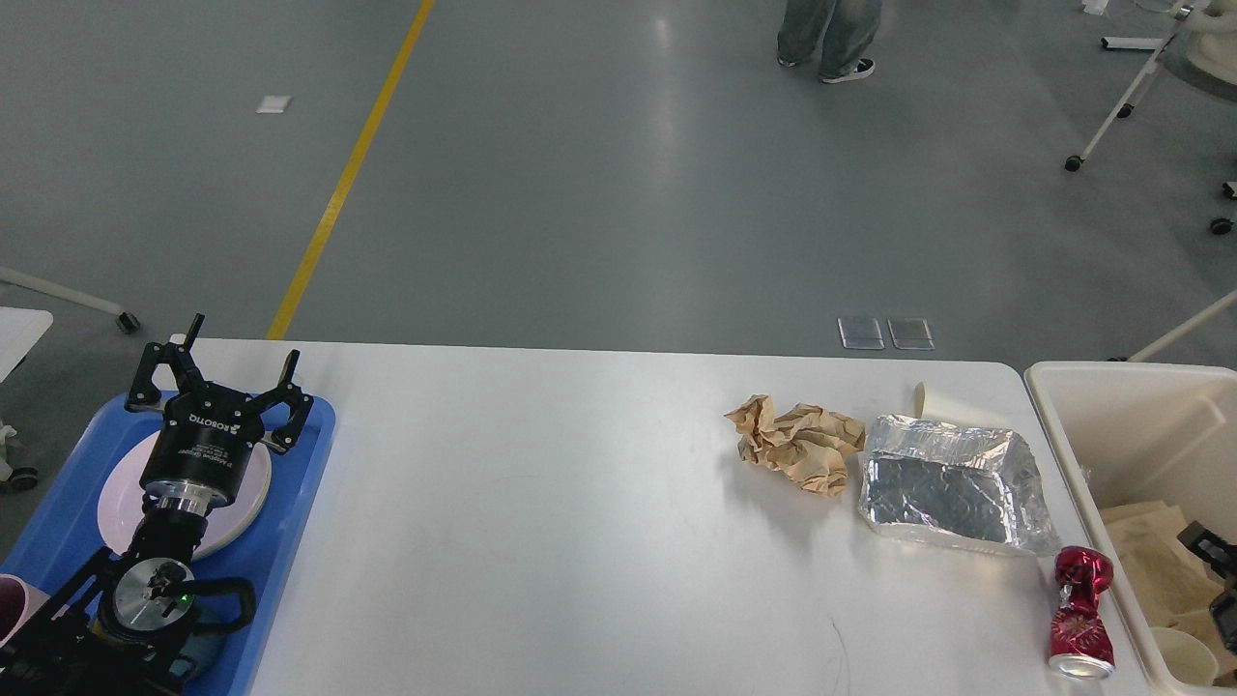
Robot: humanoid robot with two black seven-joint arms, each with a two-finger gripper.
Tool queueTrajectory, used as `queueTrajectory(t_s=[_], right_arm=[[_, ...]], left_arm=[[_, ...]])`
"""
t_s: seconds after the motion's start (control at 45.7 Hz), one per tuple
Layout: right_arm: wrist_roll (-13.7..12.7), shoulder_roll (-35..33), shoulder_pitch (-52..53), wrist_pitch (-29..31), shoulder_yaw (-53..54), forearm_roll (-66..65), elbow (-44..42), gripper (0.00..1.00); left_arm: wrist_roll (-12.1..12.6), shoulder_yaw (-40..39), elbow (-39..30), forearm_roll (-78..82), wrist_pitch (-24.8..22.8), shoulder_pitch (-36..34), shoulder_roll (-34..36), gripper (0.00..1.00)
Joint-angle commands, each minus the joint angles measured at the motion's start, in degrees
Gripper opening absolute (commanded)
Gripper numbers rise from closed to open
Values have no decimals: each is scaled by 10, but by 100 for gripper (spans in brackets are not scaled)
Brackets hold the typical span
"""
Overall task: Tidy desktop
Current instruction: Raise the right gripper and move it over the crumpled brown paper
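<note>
At the bench's (580, 512) left edge, the left gripper (217, 372) hangs over a pink plate (246, 483) in the blue tray (304, 483), jaws spread wide and empty. Toward the far right corner lie crumpled brown paper (797, 445), a foil tray (952, 483) and a paper cup (933, 401) behind it. A crushed red can (1082, 614) sits at the right edge, beside the beige bin (1111, 425). The right gripper (1220, 580) is inside the bin; its jaws cannot be made out.

Floor (599, 193): grey, glossy, with soft light reflections
Yellow line (348, 174): painted across floor's left part
Wheeled stand (1126, 106): floor's right edge
</note>
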Motion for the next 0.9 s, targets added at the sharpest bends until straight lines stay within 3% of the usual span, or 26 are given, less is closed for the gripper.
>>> queueTrajectory(t_s=[0.0,0.153,0.307,0.482,0.635,0.744,0.876], right_arm=[[-1,-18,35,4,3,-7,17,100],[-3,-34,108,16,-29,-19,56,100],[-9,-42,240,92,-51,-82,134,100],[-51,-70,444,140,-101,-146,345,100],[-55,-55,616,177,-186,-143,513,100],[-55,-48,724,248,-199,-143,607,100],[-55,-31,824,366,-203,-141,650,100]], left_arm=[[1,0,0,0,0,0,0,96],[1,0,0,0,-1,0,0,96],[1,0,0,0,-1,0,0,96],[1,0,0,0,0,0,0,96],[1,0,0,0,-1,0,0,96],[1,0,0,0,0,0,0,96],[1,0,0,0,0,0,0,96]])
